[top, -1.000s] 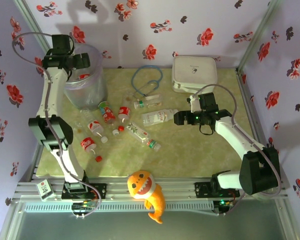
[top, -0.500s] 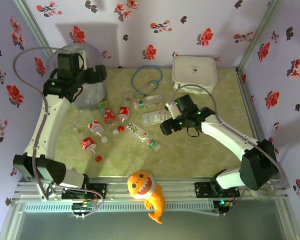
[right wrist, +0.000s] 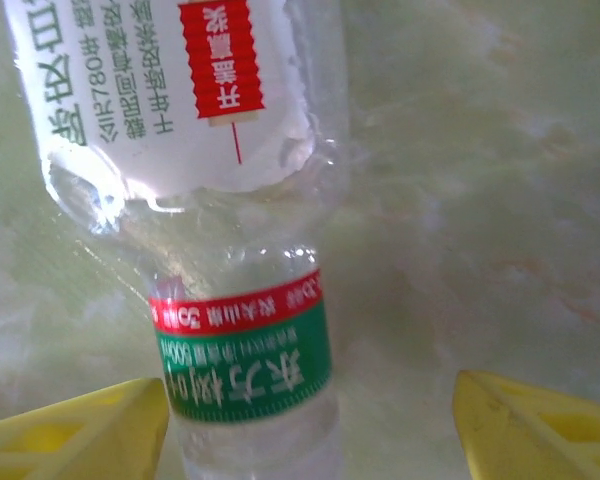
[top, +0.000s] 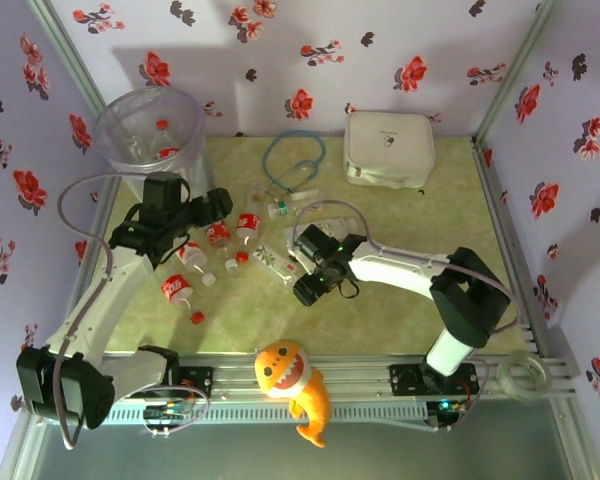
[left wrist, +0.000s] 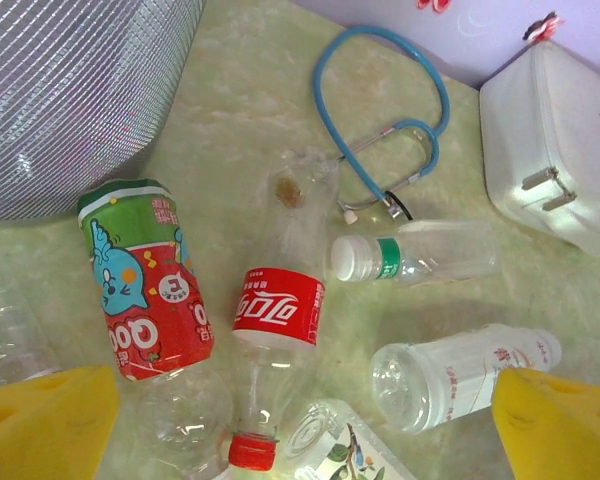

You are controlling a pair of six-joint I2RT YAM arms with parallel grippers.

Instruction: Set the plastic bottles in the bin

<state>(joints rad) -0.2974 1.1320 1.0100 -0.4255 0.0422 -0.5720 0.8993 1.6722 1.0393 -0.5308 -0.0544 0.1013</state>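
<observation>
While the left gripper [left wrist: 300, 380] hovers spread over plastic bottles [left wrist: 278, 310] beside the bin [left wrist: 80, 90], the right gripper [right wrist: 310, 385], jaws apart, straddles a green-labelled bottle [right wrist: 245, 370] farther from it. The grasp looks one squeeze away, then a carry to the bin.

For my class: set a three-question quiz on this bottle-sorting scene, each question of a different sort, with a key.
1. True or false: the bin stands at the far left corner of the table.
2. In the right wrist view, the right gripper has its fingers: A) either side of a bottle with a red-and-green label; B) pressed shut together; C) down inside the bin.
3. Fill in: in the left wrist view, the bottle with the red cola label has a ___ cap.
Key: 1 true; 2 A; 3 red.
</observation>
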